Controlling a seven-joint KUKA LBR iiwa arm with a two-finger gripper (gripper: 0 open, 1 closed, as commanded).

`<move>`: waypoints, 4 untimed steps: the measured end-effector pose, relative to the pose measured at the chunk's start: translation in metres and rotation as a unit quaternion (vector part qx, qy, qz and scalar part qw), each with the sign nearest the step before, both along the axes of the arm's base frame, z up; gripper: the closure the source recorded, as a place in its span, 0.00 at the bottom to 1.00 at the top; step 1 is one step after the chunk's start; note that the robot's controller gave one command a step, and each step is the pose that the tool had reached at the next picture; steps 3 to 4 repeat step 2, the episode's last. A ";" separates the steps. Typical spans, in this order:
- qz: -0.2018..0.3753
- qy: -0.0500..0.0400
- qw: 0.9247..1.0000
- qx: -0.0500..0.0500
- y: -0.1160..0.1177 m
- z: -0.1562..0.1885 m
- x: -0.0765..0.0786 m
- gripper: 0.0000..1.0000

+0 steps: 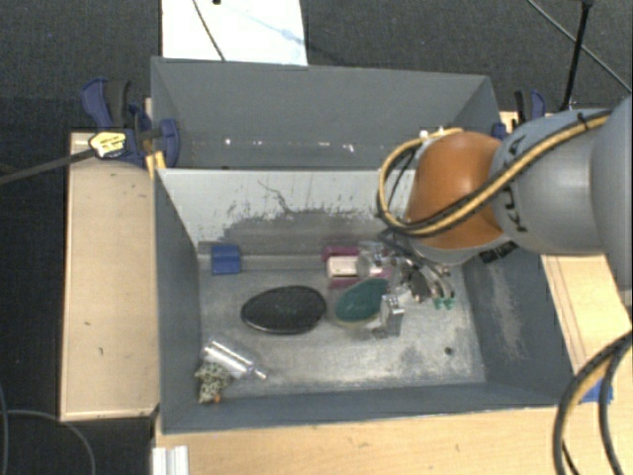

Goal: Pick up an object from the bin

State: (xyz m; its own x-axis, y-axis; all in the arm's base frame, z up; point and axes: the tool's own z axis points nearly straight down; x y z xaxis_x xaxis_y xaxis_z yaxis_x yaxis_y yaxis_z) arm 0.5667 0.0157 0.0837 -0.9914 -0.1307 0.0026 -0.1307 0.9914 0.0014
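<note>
My gripper (393, 303) is low in the middle of the bin, under the orange wrist cover. Right against its left side lies a dark green rounded thing (356, 304) on the bin floor. A small pink and white box (342, 264) sits just behind that, close to the back wall. Further left, a flat black oval (284, 309) rests on the floor.
A blue block (226, 258) stands at the back left corner. At the front left lie a silvery tube-like piece (229, 357) and a small speckled lump (210, 382). The arm and its cables cover the bin's right back part.
</note>
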 end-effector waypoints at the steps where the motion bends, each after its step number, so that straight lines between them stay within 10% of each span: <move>1: -0.001 -0.009 1.000 0.000 0.000 0.006 0.005 1.00; 2: 0.000 -0.006 1.000 0.000 0.002 0.143 -0.002 1.00; 4: 0.000 -0.006 1.000 0.000 0.002 0.143 -0.002 1.00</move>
